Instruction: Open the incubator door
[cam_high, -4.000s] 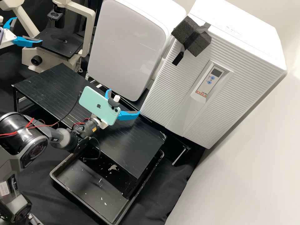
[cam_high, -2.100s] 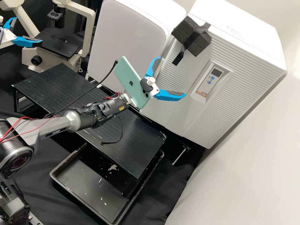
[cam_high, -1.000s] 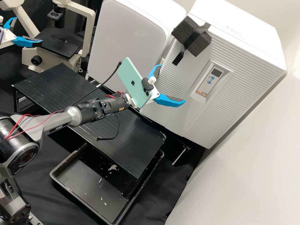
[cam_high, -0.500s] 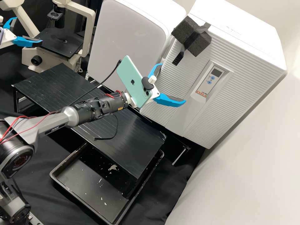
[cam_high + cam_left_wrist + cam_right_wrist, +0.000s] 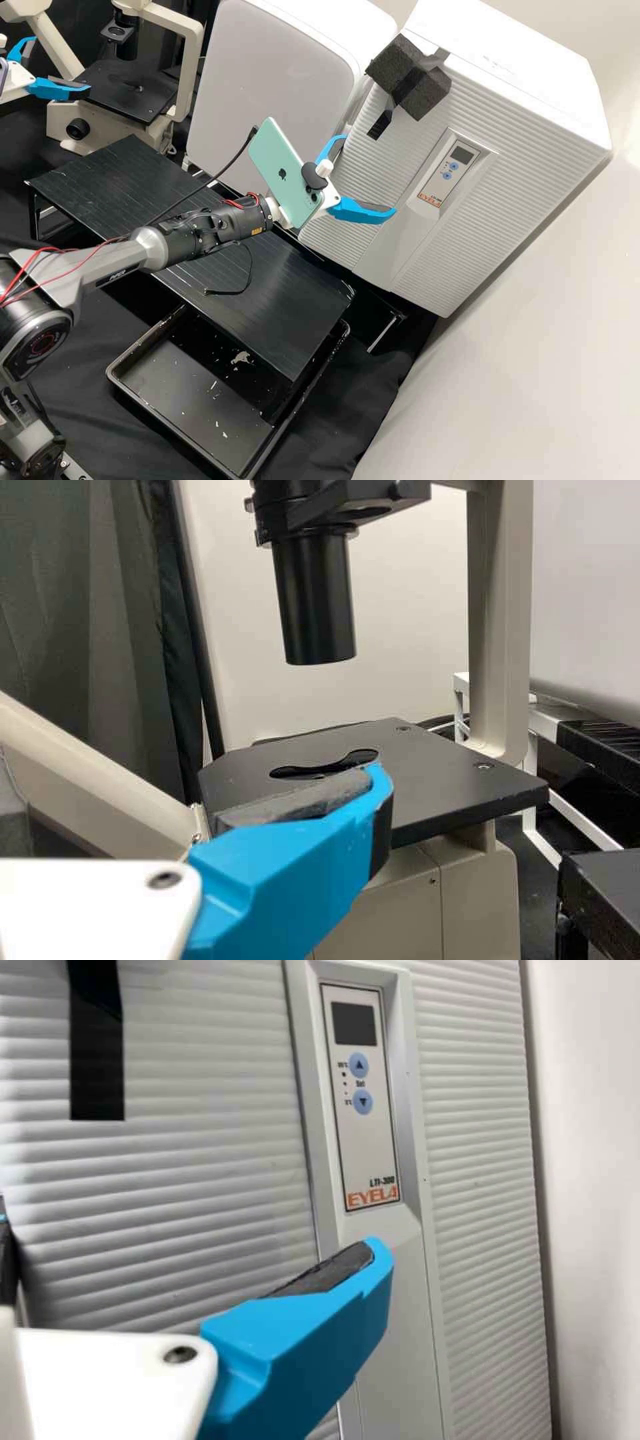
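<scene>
The white incubator (image 5: pixel 373 173) stands on the right in the high view, its ridged door shut; a black foam block (image 5: pixel 413 80) is taped near the door's upper left corner. My right gripper (image 5: pixel 370 175), with a green phone mounted behind it, is open in front of the door's left part, nothing between its fingers. In the right wrist view, one finger of the right gripper (image 5: pixel 190 1235) lies before the door (image 5: pixel 170 1180), beside the smooth panel strip (image 5: pixel 390 1290). At the high view's far left, my left gripper (image 5: pixel 61 65) stands open; the left gripper (image 5: pixel 195 770) faces the microscope stage (image 5: pixel 440 780).
A second white cabinet (image 5: pixel 267 87) adjoins the incubator's left side. A low black stand (image 5: pixel 267 300) and a black tray (image 5: pixel 120 383) lie in front. The microscope (image 5: pixel 180 60) is at the back left, and a pale wall (image 5: pixel 533 347) borders the right.
Over the last seconds the right arm has stretched toward the incubator, carrying its open gripper up and to the right in the high view. Lately it has barely moved. The left gripper has stayed still.
</scene>
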{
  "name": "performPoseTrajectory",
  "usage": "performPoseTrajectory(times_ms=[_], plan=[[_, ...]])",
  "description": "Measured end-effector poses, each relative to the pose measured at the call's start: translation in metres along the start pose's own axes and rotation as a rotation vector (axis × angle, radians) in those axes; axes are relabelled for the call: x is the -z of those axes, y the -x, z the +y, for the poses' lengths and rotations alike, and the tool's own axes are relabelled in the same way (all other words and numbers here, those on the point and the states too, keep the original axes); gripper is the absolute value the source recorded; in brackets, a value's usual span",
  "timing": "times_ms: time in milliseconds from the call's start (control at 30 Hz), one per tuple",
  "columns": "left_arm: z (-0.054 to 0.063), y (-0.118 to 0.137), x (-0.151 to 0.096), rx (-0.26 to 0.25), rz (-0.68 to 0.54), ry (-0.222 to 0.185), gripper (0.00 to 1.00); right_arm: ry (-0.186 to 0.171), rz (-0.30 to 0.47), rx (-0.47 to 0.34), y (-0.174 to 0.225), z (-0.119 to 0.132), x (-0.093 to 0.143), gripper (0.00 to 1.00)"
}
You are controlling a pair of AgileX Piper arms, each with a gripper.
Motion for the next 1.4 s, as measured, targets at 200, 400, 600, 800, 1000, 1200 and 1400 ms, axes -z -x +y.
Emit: performPoseTrajectory(times_ms=[200, 400, 600, 800, 1000, 1200, 1400], plan=[[0.0, 0.0, 0.0, 0.0, 0.0, 0.0, 1.0, -0.002, -0.005, 0.013, 0.0, -0.0012, -0.0004, 0.0], [0.0, 0.0, 0.0, 0.0, 0.0, 0.0, 1.0, 0.001, -0.008, 0.025, 0.0018, -0.0047, -0.0019, 0.0], [0.0, 0.0, 0.0, 0.0, 0.0, 0.0, 1.0, -0.003, 0.0, 0.039, 0.0043, -0.0045, 0.0023, 0.0], [0.0, 0.0, 0.0, 0.0, 0.0, 0.0, 1.0, 0.001, -0.005, 0.048, 0.0062, -0.0064, 0.0005, 0.0], [0.0, 0.0, 0.0, 0.0, 0.0, 0.0, 1.0, 0.015, 0.006, 0.057, 0.0067, -0.0064, 0.002, 0.0], [0.0, 0.0, 0.0, 0.0, 0.0, 0.0, 1.0, 0.025, 0.011, 0.065, 0.0067, -0.0072, 0.0024, 0.0], [0.0, 0.0, 0.0, 0.0, 0.0, 0.0, 1.0, 0.033, 0.016, 0.076, 0.007, -0.0078, 0.0032, 0.0]])
